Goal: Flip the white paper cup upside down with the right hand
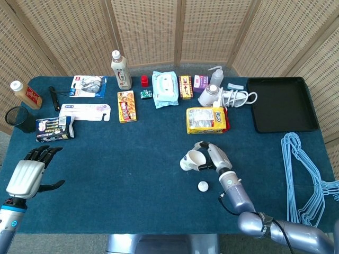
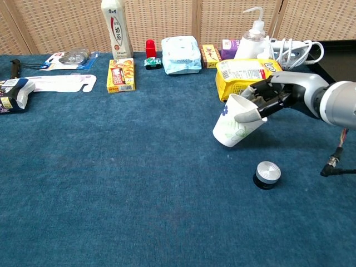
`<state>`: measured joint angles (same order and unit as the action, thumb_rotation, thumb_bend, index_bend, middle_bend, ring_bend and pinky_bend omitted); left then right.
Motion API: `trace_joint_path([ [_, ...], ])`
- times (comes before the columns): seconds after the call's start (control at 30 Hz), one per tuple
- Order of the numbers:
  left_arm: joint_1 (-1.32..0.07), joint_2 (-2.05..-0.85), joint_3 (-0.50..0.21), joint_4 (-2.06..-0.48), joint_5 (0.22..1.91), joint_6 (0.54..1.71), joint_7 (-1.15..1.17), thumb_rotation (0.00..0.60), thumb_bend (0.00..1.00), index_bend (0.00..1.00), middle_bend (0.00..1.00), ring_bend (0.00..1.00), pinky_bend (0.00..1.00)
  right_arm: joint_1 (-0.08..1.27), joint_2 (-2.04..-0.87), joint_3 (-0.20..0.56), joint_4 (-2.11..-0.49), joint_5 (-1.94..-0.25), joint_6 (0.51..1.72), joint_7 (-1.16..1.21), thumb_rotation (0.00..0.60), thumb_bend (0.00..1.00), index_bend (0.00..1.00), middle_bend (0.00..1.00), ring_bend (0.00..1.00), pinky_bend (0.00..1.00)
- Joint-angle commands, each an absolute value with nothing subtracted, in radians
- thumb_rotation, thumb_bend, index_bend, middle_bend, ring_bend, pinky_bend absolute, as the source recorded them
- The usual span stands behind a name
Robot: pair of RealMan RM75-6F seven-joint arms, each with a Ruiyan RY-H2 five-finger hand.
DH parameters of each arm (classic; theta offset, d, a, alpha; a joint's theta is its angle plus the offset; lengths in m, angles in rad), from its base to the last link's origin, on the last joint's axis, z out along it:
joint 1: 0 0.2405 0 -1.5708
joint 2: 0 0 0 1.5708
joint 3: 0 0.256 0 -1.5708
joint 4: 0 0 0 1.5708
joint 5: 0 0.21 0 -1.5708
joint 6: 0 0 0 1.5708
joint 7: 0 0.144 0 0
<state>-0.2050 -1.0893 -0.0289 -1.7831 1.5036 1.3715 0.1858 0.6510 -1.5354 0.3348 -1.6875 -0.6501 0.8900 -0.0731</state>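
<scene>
Head view
Surface: blue cloth-covered table (image 1: 132,174), fine nap, woven wicker screens behind.
Task item: white paper cup (image 1: 193,160), a tapered cone, tipped on its side near the table's middle-right, open mouth turned toward the right hand.
Right hand: right hand (image 1: 213,157), grey metal and dark plastic, fingers closed on the cup's rim.
Left hand: left hand (image 1: 33,170) at the near-left table edge, silver back plate, dark fingers spread apart, holding nothing.
Small item: round silver-topped cap (image 1: 203,186) on the cloth just in front of the cup, apart from it.
Back rows: yellow snack bag (image 1: 206,119), glossy, crinkled, behind the cup; white tea bottle (image 1: 121,70); pale wet-wipes pack (image 1: 164,88); rectangular black tray (image 1: 279,103) at far right.
Only here: left hand; light blue wire hangers (image 1: 310,174) over the right table edge; black mesh cup (image 1: 19,118) at far left.

Chest view
Task item: white paper cup (image 2: 236,121) raised off the cloth, tilted, base low-left, rim up-right; faint green and blue print on its wall.
Right hand: right hand (image 2: 272,94) pinches the rim, thumb outside, dark fingers behind the cup.
Only here: the cup's printed pattern; the cap (image 2: 267,174) shows a dark ribbed side under its silver top.
Behind cup: snack bag (image 2: 239,72), partly hidden by the hand.
</scene>
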Motion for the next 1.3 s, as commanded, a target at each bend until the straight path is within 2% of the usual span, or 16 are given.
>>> trace_joint_path([
  [0.03,-0.205,-1.087,-0.029,-1.788,1.504,1.373,0.189,0.428,0.14,0.16,0.25,0.15,0.18,0.622,-1.539,0.348,-1.659,-0.667,0.848,0.009,0.545,0.27,0.4,0.24,0.18,0.09],
  [0.3,-0.201,-1.082,-0.026,-1.798,1.505,1.376,0.195,0.425,0.14,0.16,0.25,0.15,0.18,0.603,-1.536,0.34,-1.633,-0.72,0.827,0.081,0.546,0.26,0.37,0.24,0.18,0.08],
  [0.5,-0.2,-1.08,-0.025,-1.8,1.511,1.382,0.194,0.429,0.14,0.16,0.25,0.15,0.18,0.596,-1.538,0.318,-1.615,-0.767,0.848,0.083,0.54,0.26,0.29,0.23,0.17,0.06],
  [0.8,-0.197,-1.077,-0.024,-1.802,1.52,1.39,0.187,0.43,0.14,0.16,0.25,0.15,0.18,0.586,-1.518,0.285,-1.611,-0.851,0.911,0.042,0.542,0.26,0.22,0.21,0.16,0.04],
  [1.07,-0.19,-1.075,-0.021,-1.802,1.529,1.4,0.182,0.427,0.14,0.16,0.25,0.15,0.18,0.592,-1.456,0.249,-1.657,-0.964,0.957,-0.05,0.544,0.26,0.22,0.21,0.16,0.04],
  [1.3,-0.189,-1.076,-0.019,-1.798,1.532,1.401,0.176,0.433,0.14,0.16,0.25,0.15,0.18,0.63,-1.478,0.204,-1.629,-1.032,0.98,-0.189,0.542,0.27,0.28,0.21,0.16,0.04],
])
